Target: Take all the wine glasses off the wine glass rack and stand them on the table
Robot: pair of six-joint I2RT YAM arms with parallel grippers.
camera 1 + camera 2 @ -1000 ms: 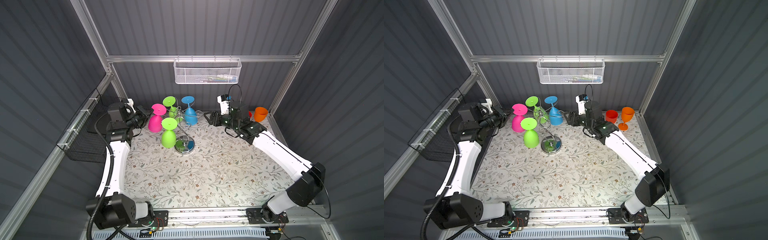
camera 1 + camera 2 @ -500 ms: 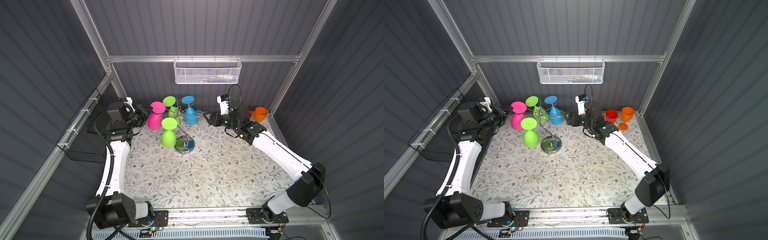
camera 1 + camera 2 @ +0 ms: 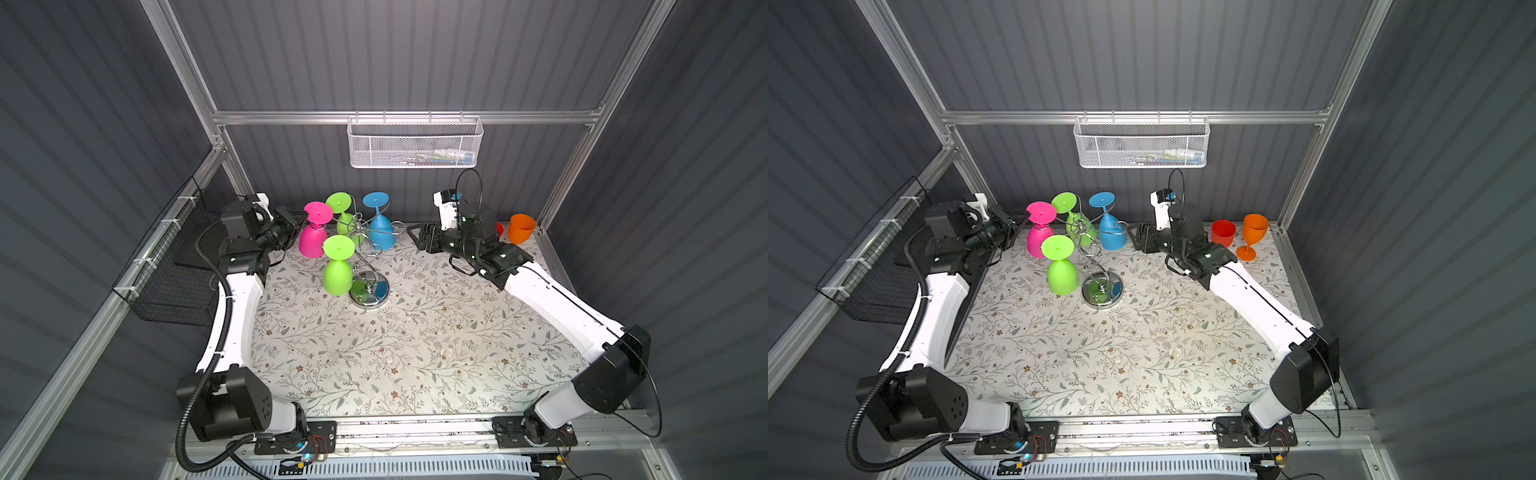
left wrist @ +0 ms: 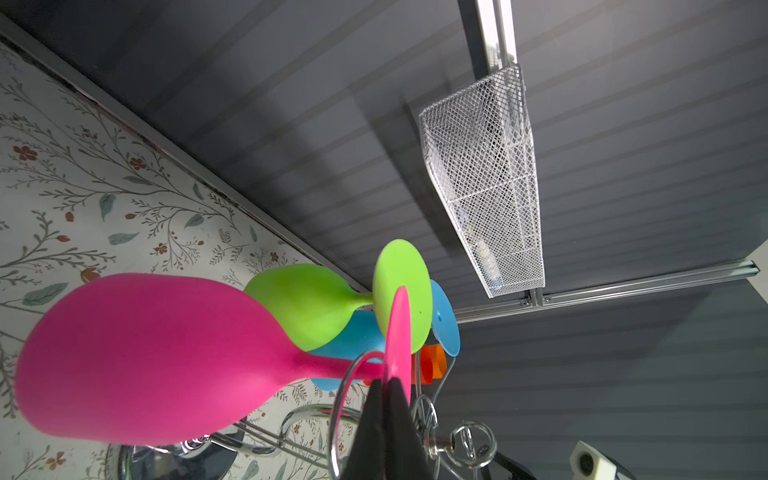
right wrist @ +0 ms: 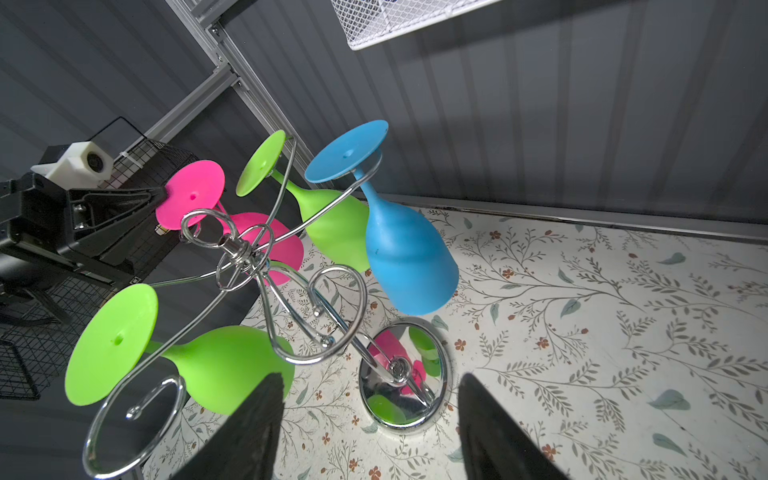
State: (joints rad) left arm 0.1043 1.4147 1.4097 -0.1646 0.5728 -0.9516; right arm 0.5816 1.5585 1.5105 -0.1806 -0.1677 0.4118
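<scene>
Pink wine glass [image 3: 312,245] on the wine glass rack [image 3: 370,293] — foot tight in left pincer [image 4: 386,384]; right pincer [image 5: 370,380] wide, empty.

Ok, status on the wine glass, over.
Left hand shut on pink wine glass foot. Right hand open, empty, near wine glass rack. Glass not yet off its loop. Green glass close beside it.

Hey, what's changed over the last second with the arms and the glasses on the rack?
The left pincer, shut on the foot of the pink glass, moved a little, shifting it slightly on the wine glass rack. The right pincer, open, and the blue glass stayed put.
</scene>
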